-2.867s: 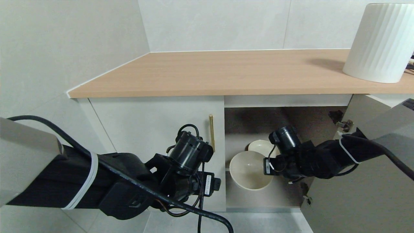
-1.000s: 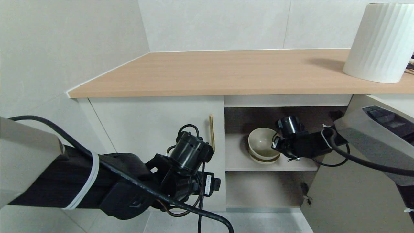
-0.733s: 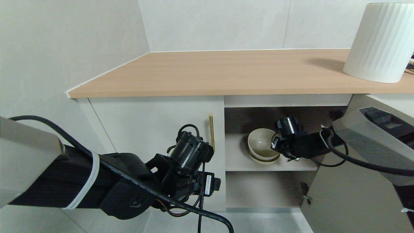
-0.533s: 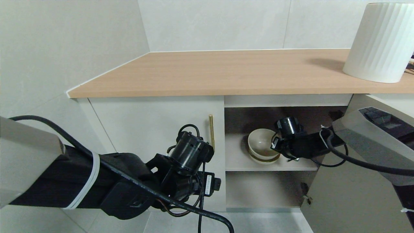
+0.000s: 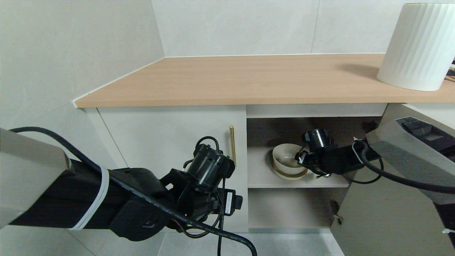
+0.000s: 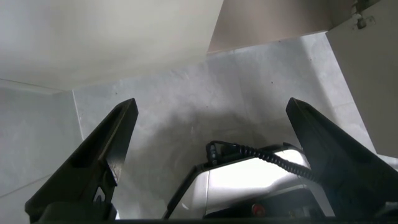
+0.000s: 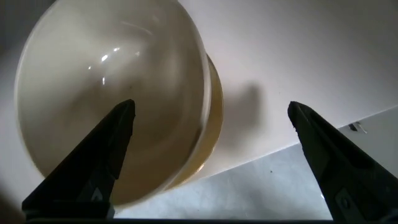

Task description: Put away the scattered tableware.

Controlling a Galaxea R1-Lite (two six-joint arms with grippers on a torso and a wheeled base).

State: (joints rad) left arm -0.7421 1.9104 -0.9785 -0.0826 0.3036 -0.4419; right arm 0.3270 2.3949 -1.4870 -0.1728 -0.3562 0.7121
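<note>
Two cream bowls are nested on the cabinet's middle shelf (image 5: 261, 176). The upper bowl (image 5: 285, 159) (image 7: 106, 106) sits inside a lower bowl (image 5: 289, 174) (image 7: 211, 134) with a yellowish rim. My right gripper (image 5: 300, 160) (image 7: 211, 107) is inside the cabinet at the right side of the stack. It is open, fingers spread wide, and holds nothing. My left gripper (image 6: 211, 106) hangs low in front of the closed left door, open and empty, facing the grey floor.
The right cabinet door (image 5: 391, 202) stands open beside my right arm. The left door is closed, with a gold handle (image 5: 232, 145). A white ribbed cylinder (image 5: 419, 46) stands on the wooden countertop (image 5: 249, 78). The lower shelf (image 5: 288, 209) has free room.
My right gripper carried the bowl from low in front of the cabinet up onto the other bowl on the shelf. In the last half second it let go and the bowl settled flatter.
</note>
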